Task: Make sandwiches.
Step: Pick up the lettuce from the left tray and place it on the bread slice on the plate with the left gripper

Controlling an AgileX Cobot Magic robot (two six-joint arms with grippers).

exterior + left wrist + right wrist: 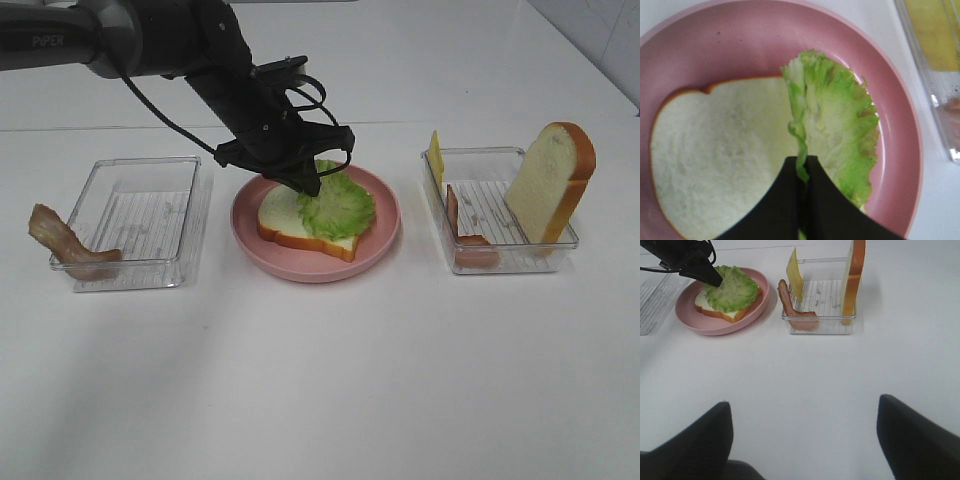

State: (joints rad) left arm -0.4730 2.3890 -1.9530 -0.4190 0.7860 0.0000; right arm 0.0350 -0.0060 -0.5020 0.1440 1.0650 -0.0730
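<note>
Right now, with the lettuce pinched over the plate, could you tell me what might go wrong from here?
1. The left tool is shut on the edge of the lettuce; the leaf may cling and lift off on retreat.
2. The lettuce overhangs the bread slice toward the pink plate rim, so later layers may sit crooked.
3. A bacon strip hangs over the left tray wall and could slip out.
</note>
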